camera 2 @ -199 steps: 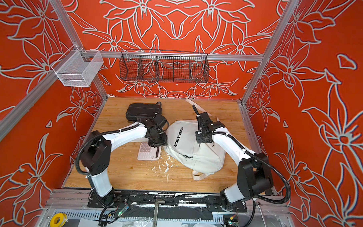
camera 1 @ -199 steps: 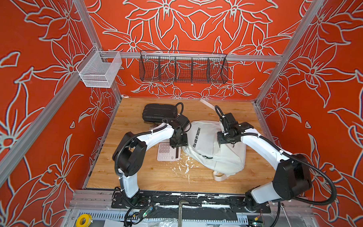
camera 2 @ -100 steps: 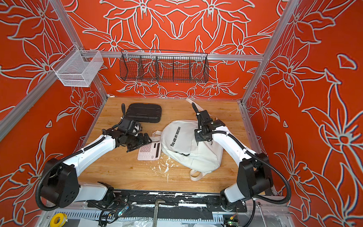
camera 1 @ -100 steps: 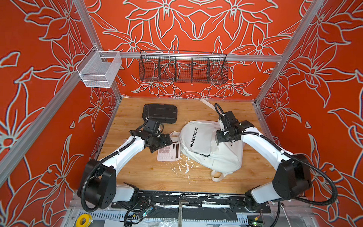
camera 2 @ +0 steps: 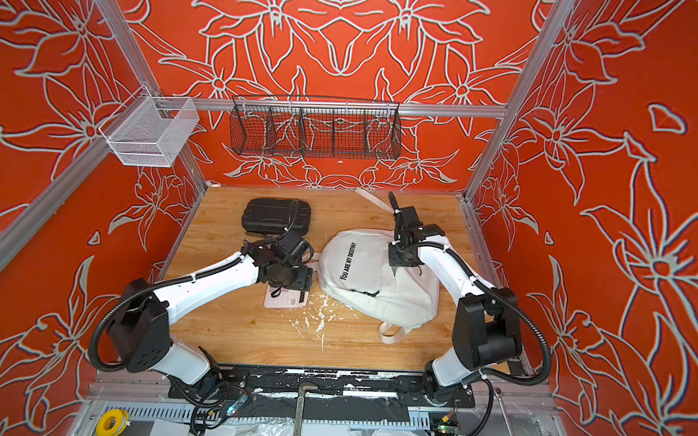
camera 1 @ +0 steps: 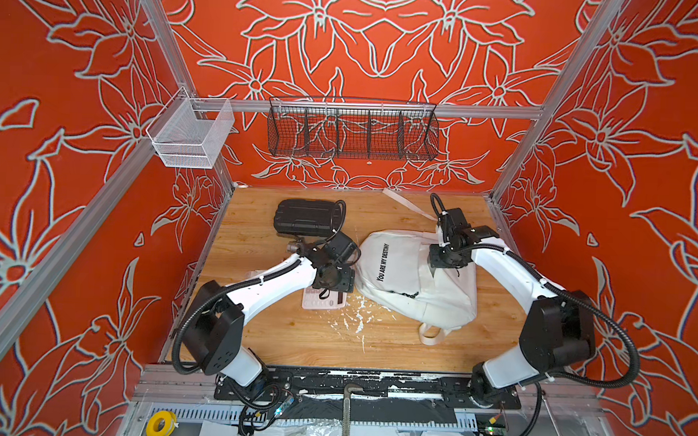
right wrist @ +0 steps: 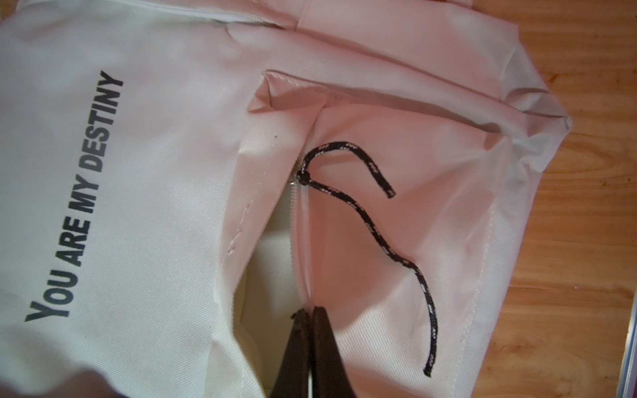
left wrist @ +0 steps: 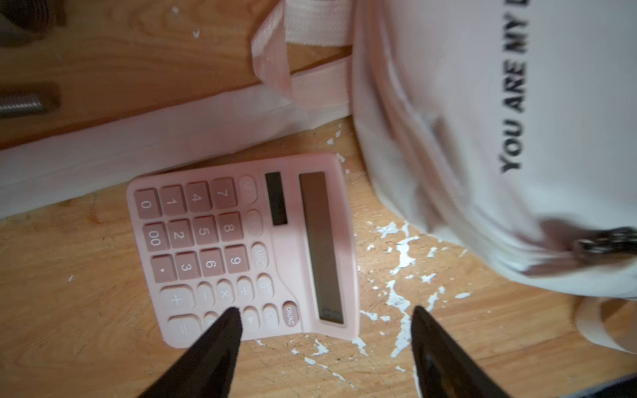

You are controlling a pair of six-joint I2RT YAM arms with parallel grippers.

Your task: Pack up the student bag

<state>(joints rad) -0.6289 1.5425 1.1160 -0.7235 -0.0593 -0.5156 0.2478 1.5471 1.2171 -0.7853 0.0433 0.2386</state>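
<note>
Nearest us, the left gripper [left wrist: 324, 310] hovers low over the pink calculator [left wrist: 241, 248]. Its fingers are spread wide and nothing is held. One fingertip is over the key rows, its partner over bare table [left wrist: 86, 310].

The calculator lies flat, just beside the student bag [camera 1: 411, 281]; we see a small gap between them.

The bag lies mid-table, printed face up.

The right gripper [right wrist: 312, 312] is closed tight at the zip edge of the front pocket [right wrist: 396, 206]. It appears to pinch that edge and hold the mouth agape. The cord pull [right wrist: 379, 237] lies loose.

Farthest back, the black case [camera 1: 305, 217] sits just a little apart from the bag.

Our judgement is that the step in hand is picking up the calculator for the pocket. The next move calls for shifting the left fingers to straddle the flat body, closing, lifting, and carrying it to the held-open mouth.
</note>
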